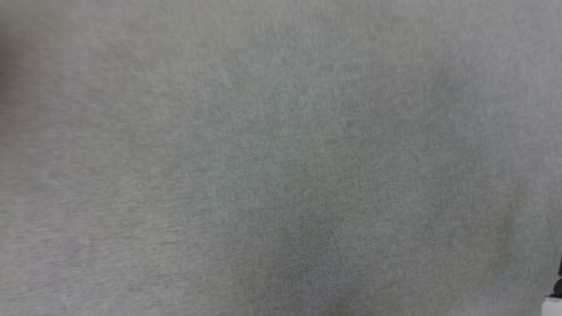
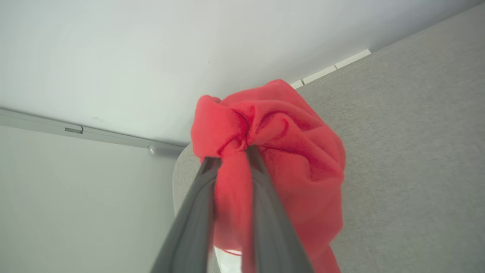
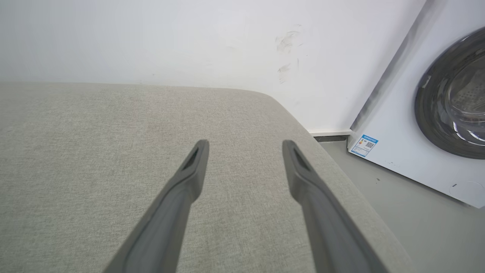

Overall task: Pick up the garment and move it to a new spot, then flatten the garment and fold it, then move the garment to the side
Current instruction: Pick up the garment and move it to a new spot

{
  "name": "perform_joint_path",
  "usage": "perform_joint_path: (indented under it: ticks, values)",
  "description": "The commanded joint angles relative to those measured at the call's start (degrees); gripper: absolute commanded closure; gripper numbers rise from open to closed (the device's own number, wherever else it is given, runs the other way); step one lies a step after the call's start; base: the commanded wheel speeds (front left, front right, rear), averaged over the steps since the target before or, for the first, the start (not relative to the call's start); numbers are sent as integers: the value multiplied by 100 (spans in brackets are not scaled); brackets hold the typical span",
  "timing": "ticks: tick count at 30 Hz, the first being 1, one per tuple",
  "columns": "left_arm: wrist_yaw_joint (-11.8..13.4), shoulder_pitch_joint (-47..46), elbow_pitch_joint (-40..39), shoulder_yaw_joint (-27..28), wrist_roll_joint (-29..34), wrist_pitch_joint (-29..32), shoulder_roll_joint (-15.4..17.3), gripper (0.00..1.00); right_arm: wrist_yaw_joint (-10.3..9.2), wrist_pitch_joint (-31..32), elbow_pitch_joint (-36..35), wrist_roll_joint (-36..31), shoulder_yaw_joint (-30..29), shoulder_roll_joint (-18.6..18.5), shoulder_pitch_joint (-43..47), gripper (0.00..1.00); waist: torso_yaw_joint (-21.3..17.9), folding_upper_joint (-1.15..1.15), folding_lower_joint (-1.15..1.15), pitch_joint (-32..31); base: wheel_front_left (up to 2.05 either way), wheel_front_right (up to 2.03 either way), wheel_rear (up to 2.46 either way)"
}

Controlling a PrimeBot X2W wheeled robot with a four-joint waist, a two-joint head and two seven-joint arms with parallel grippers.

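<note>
Much of the scene is a grey, fabric-covered tabletop (image 1: 281, 158), blurred in the head view and sharper in the right wrist view, where it runs back to a plain white wall (image 3: 151, 38) and ends in a rounded corner at the right. Beyond that corner, on the pale floor (image 3: 409, 220), stands a white washing machine (image 3: 401, 125) with a dark round door (image 3: 454, 94).

Next in size is the garment (image 2: 295, 151), seen from the left wrist: a bunched red mass with deep folds, gathered to a knot-like pucker at the fingertips and hanging down past them, with a patch of white cloth (image 2: 227, 261) at the bottom edge between the fingers. It sits against the wall and the tabletop's rounded corner; whether its lower part touches the fabric surface cannot be told.

The left gripper (image 2: 232, 155) is clamped on the garment, its two dark fingers drawn close with a fold of red cloth pinched between them. The right gripper (image 3: 245, 144) hovers over the bare tabletop near the right-hand corner, fingers spread wide apart, nothing between them.

Smallest is a blue-and-white label (image 3: 363, 145) on the machine's lower front corner.
</note>
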Motion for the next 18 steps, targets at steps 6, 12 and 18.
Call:
perform_joint_path:
  ticks: [6,12,18]
  values:
    - [5,-470,-1241,-707,-503,592,-448,100,-8,-13,193,97,119,-11,326,0,207,0,-1,-1135,0,0,0]
    - [5,-729,-2318,-1180,-1081,1093,-1007,100,-8,-12,242,174,236,-10,525,0,-41,0,-1,-1476,0,0,0]
    - [61,-331,-2351,-1555,-1428,983,-1891,100,-6,-12,313,264,384,-7,666,0,-317,0,-1,-1554,0,0,0]
